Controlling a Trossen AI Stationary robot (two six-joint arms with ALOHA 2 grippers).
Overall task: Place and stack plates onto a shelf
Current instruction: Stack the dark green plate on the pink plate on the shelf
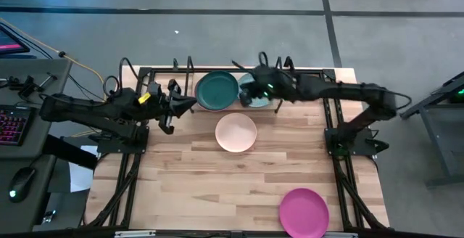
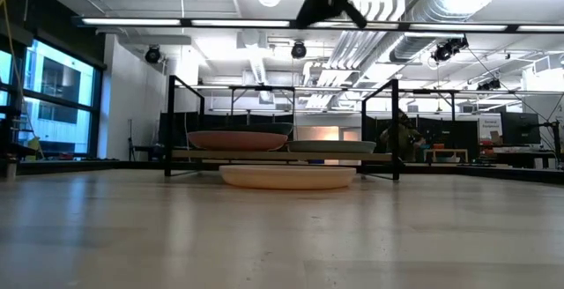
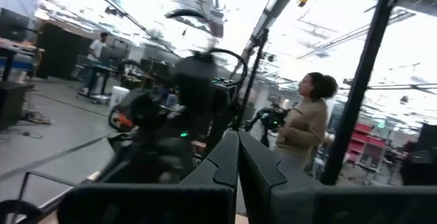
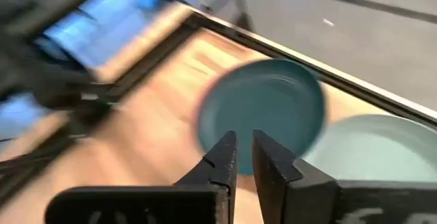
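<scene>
The dark green plate (image 1: 217,91) lies at the left end of the shelf (image 1: 190,67) on top of a light pink plate (image 2: 236,140). The pale teal plate (image 1: 255,97) lies at the shelf's right end (image 4: 382,149). The cream plate (image 1: 235,132) rests flat on the table just in front of the shelf (image 2: 286,177). The magenta plate (image 1: 304,211) sits at the near edge. My left gripper (image 1: 190,104) hovers shut, left of the dark green plate. My right gripper (image 4: 244,157) hangs above the gap between the green and teal plates, its fingers a narrow gap apart and empty.
A larger black tubular frame (image 1: 335,115) runs along the table's left and right sides and behind the shelf. Bare wood lies across the middle and the near left of the table (image 1: 181,187). A person (image 3: 304,125) stands in the room beyond the table.
</scene>
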